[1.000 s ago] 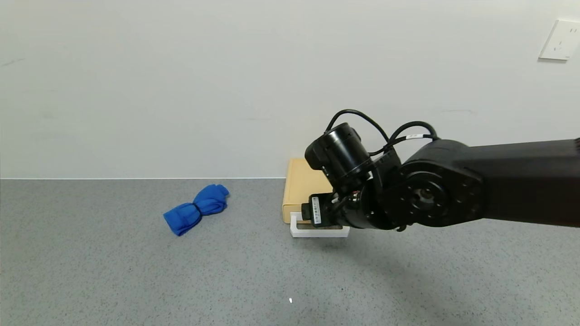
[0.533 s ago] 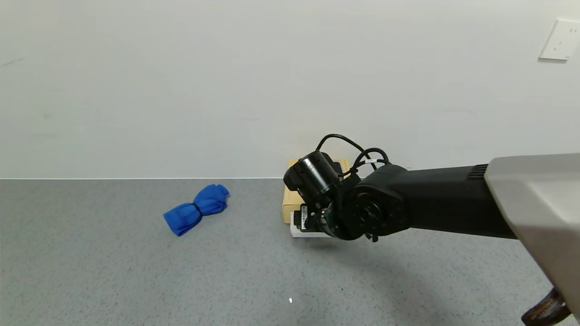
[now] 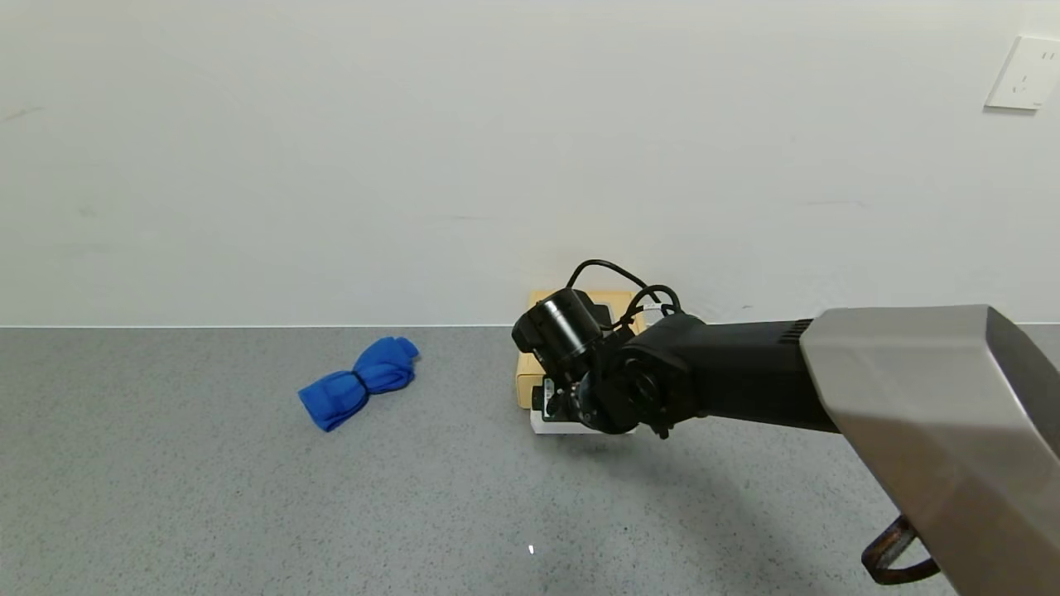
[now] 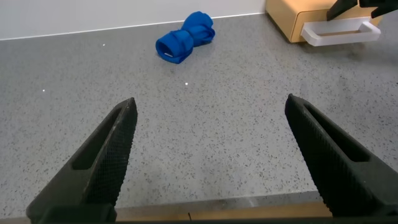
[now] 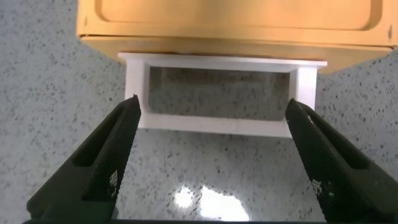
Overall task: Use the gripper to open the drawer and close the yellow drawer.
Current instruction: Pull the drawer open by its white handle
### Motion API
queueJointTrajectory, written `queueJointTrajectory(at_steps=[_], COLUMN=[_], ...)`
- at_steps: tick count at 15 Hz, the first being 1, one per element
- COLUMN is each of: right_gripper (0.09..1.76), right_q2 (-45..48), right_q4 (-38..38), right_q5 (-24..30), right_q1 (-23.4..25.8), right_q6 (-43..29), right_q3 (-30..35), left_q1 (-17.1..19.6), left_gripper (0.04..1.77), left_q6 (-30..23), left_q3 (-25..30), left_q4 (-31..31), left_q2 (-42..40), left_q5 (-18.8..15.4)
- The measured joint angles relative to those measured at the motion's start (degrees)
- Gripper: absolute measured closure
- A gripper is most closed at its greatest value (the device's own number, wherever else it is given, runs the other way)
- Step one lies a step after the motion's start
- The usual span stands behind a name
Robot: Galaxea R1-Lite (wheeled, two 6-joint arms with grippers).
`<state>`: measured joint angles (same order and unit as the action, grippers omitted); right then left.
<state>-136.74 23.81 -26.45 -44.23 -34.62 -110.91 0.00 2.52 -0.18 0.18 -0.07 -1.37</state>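
Note:
The pale-yellow drawer stands against the back wall, mostly hidden behind my right wrist in the head view. Its tray looks pushed in, and its white loop handle sticks out above the table in front. My right gripper hovers just above and in front of the handle, fingers open wide and about as far apart as the handle is long. In the head view it sits over the handle. My left gripper is open and empty over the table's near edge; the drawer shows far off.
A blue rolled cloth lies on the grey speckled table to the left of the drawer; it also shows in the left wrist view. A white wall runs behind. A socket is on the wall at upper right.
My right arm has reached forward and lowered toward the drawer, so the gripper now sits right over the white handle. The drawer and cloth have not moved.

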Motion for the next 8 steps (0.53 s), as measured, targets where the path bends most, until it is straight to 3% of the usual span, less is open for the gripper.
queueJointTrajectory(at_steps=[8], right_gripper=[0.14], right_q2=[-3.28], right_q4=[-0.57], right_q5=[0.46], right_q1=[1.26], right_q6=[1.55], right_q3=[-1.82], left_q1=[0.0], left_gripper=[0.09], left_q6=[-0.13], left_q3=[0.09], left_q4=[0.0], left_q2=[0.0], left_q5=[-0.04])
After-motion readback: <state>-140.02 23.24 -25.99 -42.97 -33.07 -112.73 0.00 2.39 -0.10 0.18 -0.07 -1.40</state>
